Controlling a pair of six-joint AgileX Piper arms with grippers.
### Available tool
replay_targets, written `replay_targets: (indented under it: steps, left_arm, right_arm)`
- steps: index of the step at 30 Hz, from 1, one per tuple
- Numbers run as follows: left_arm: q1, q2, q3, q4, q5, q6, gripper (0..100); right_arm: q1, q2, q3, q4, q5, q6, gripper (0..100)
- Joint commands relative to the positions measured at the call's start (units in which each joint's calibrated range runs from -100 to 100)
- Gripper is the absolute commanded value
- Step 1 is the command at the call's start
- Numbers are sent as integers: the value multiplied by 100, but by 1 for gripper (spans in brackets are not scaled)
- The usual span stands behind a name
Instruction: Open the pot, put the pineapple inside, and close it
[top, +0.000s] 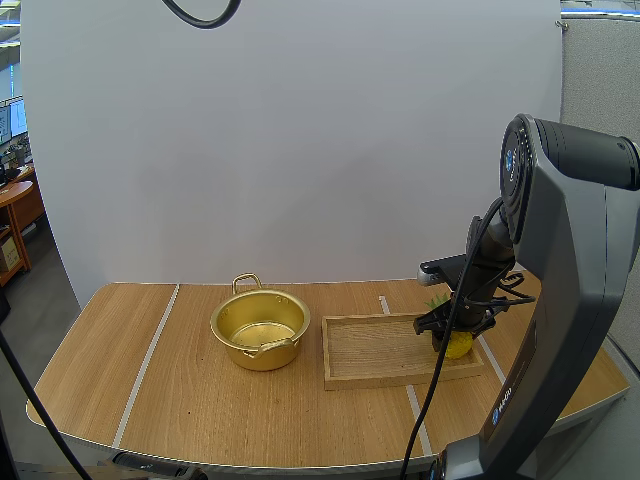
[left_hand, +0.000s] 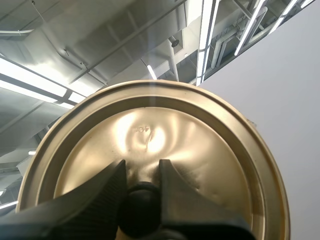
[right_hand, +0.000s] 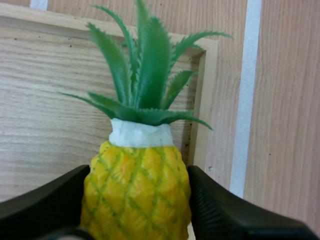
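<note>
Golden pot (top: 258, 357) stands lidless beside the wooden tray (top: 372, 352) — there the right gripper (right_hand: 138, 176) pinches the pineapple (right_hand: 136, 195). Left gripper (left_hand: 142, 167) clamps the lid (left_hand: 200, 145) by its black knob (left_hand: 140, 212); the stamp (left_hand: 143, 129) is unreadable.

Wooden tray (top: 380, 352) on light wood table (top: 200, 400), pale strips (top: 152, 350) across tabletop

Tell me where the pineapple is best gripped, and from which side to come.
Grip the yellow body of the pineapple, below the white collar, from above, one finger on each flank. The leaves are thin and spiky and offer no hold. The right gripper pinches it so, over the tray.
</note>
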Motion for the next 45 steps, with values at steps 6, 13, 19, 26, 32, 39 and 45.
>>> replay_targets:
  steps: [6, 13, 19, 26, 32, 39, 45]
  left_arm:
    - [1, -44, -43, 45, -199, -49, 0]
    - [1, -44, -43, 45, -199, -49, 0]
    - [1, -44, -43, 45, -199, -49, 0]
    - [1, -44, -43, 45, -199, -49, 0]
    - [1, -44, -43, 45, -199, -49, 0]
    - [1, -44, -43, 45, -199, -49, 0]
    - [1, -44, -43, 45, -199, -49, 0]
  right_arm:
    - [-28, -81, -17, 80, 65, 15, 0]
    - [-28, -1019, -104, 158, 183, 15, 0]
    - [17, -1830, -568, 566, 1192, -177, 0]
    - [519, -2295, -963, 733, 1890, -243, 0]
    - [1115, -2311, -1071, 816, 2191, -140, 0]
    - [2039, -2311, -1071, 816, 2067, 57, 0]
    - [2543, -2117, -1242, 794, 2043, 243, 0]
